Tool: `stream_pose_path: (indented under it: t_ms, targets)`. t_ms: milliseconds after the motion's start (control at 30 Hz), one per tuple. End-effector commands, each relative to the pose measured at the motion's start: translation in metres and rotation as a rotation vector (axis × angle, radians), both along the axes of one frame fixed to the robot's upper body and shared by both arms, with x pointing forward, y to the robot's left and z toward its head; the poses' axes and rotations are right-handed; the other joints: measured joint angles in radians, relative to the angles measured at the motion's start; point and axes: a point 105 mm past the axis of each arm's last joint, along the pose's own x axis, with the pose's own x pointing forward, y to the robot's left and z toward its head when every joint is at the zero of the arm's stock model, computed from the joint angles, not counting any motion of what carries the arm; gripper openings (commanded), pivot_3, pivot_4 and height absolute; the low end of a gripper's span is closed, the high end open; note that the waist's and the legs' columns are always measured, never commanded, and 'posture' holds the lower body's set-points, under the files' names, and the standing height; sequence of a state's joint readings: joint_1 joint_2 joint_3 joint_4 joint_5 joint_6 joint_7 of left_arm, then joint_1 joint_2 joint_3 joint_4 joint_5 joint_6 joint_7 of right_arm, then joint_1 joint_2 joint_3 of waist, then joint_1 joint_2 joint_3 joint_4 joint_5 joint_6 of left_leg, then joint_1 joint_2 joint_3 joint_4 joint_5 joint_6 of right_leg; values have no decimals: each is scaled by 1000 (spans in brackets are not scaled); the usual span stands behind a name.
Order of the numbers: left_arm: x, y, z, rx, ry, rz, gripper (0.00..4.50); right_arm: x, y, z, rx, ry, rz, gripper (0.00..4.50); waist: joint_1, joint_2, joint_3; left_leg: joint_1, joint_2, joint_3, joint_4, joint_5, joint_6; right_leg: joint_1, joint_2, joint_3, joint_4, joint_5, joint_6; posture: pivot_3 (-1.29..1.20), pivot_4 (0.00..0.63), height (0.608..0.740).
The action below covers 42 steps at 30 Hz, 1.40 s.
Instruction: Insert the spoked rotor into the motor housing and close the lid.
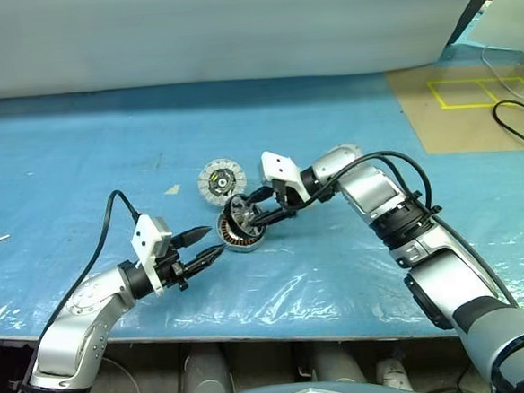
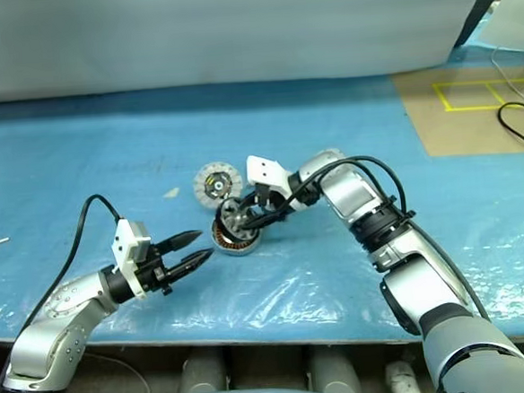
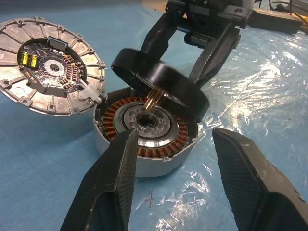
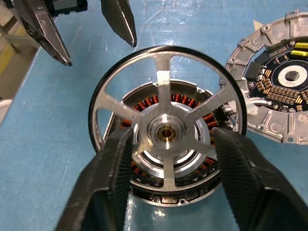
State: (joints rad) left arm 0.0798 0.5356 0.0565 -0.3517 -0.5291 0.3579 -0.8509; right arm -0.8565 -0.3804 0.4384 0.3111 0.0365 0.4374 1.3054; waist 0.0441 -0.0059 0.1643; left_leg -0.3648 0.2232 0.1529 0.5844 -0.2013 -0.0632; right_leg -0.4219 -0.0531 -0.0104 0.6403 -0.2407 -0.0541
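Rotor [image 4: 166, 130], the black wheel with silvery spokes, is sitting tilted over the mouth of the housing [image 3: 144, 139], one edge lifted and its brass shaft [image 3: 153, 100] pointing down toward the silvery centre of the copper windings. It is not seated level in the cup. The housing is standing upright on the plastic-covered blue tabletop [image 1: 80, 164], roughly in the middle between the two arms.

The right tool [image 1: 261, 207] is reaching in from the right and angling downward onto the rotor. Its two black fingers [image 3: 216, 48] are at the wheel's spoked face, closer together than the wheel is wide. Whether they are pressing on the rim or standing just clear of it, I cannot tell, so I cannot say if the wheel is gripped or only resting on the housing.

The left tool [image 1: 207, 243] is hovering level just beside the housing, on its near left side, pointing toward it. Its jaws are parted about halfway and holding nothing; the tips are close to the housing wall without touching it.

The lid [image 1: 221, 181] is propped at a tilt on the tabletop just behind the housing and a little to the left, touching or nearly touching its rim. The face with the white segments and circuit parts around a metal centre is turned upward.
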Motion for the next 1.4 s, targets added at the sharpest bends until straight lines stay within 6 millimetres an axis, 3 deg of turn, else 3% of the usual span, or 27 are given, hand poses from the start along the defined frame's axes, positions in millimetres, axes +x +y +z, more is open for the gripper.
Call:
stream_pose_path:
  t_ms: [33,333,467,633,733,933,1400]
  targets:
    - [0,-2,5,-9,-26,-8,2590,3,2,7,-2,-7,-1,3192,1,0,0,0,0,0,0,0,0,0,0,0,0,0,0,0,150,740]
    - [1,-2,5,-14,-26,-8,2590,-4,6,23,43,0,35,3192,0,0,0,0,0,0,-1,0,0,0,0,0,-1,0,0,0,150,740]
    - [1,-2,5,-14,-26,-8,2590,-7,15,46,136,10,47,3192,0,0,0,0,0,0,-1,0,0,0,0,0,-1,0,0,0,150,740]
    - [2,-1,6,-15,-27,-10,2590,-14,20,60,162,-4,102,3192,0,0,0,0,0,0,-1,0,0,0,0,0,-1,0,0,0,150,740]
    - [2,-1,6,-15,-27,-11,2590,-13,22,58,147,-6,111,3192,0,0,0,0,0,0,-2,0,0,0,0,0,-1,0,0,0,150,740]
    - [1,-2,6,-15,-25,-9,2590,-6,28,34,100,7,62,3192,-1,0,0,0,0,0,-2,0,0,0,0,0,-1,0,0,0,150,740]
    - [-2,-3,4,-15,-18,-8,2590,0,28,15,30,31,-16,3192,0,0,0,0,0,0,-2,0,0,-1,0,0,-1,0,0,0,150,740]
